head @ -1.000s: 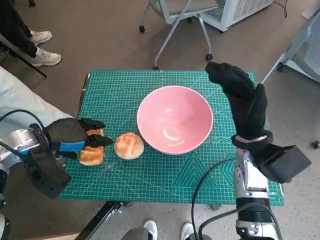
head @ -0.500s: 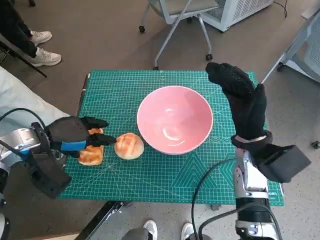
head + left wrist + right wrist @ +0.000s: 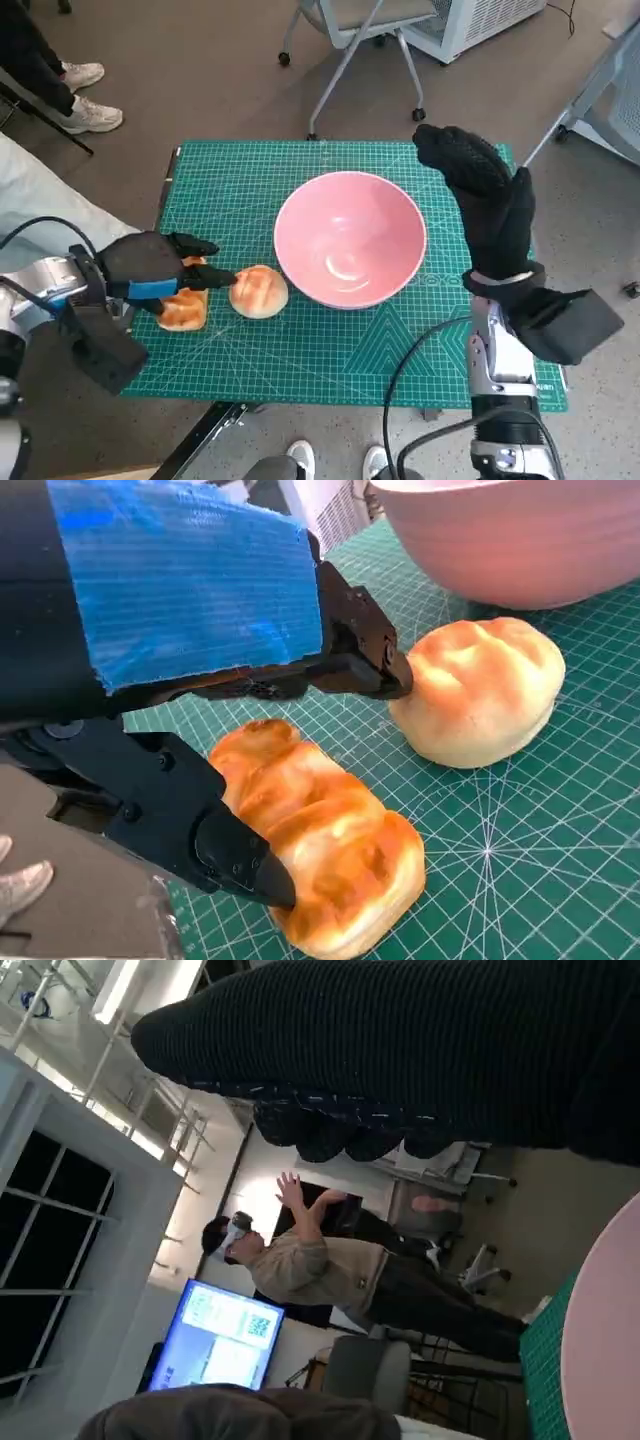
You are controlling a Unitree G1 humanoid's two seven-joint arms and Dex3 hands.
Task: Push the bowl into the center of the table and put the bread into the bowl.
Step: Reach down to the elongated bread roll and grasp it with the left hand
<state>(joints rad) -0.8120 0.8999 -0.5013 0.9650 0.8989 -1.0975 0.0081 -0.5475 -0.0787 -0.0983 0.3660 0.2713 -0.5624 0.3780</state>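
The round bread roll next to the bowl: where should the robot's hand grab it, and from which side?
Probably across the round roll's wide middle, from above and its left, where the left hand hovers. It is a low dome with open mat that side; the pink bowl crowds its other side, and a long bread lies under the hand.

I cannot read any text, label, brand or number in these pictures. The green cutting mat (image 3: 330, 340) on my table has only white grid lines and angle lines; in the head view there are some small pale marks at its near right edge, just beside my right forearm, but they are too small to read. In the right wrist view a screen (image 3: 225, 1335) behind the person (image 3: 330, 1265) shows a bright page with a square pattern like a code and some lines of writing, all too blurred to make out. The blue tape (image 3: 180, 585) on my left hand (image 3: 150, 268) is plain.
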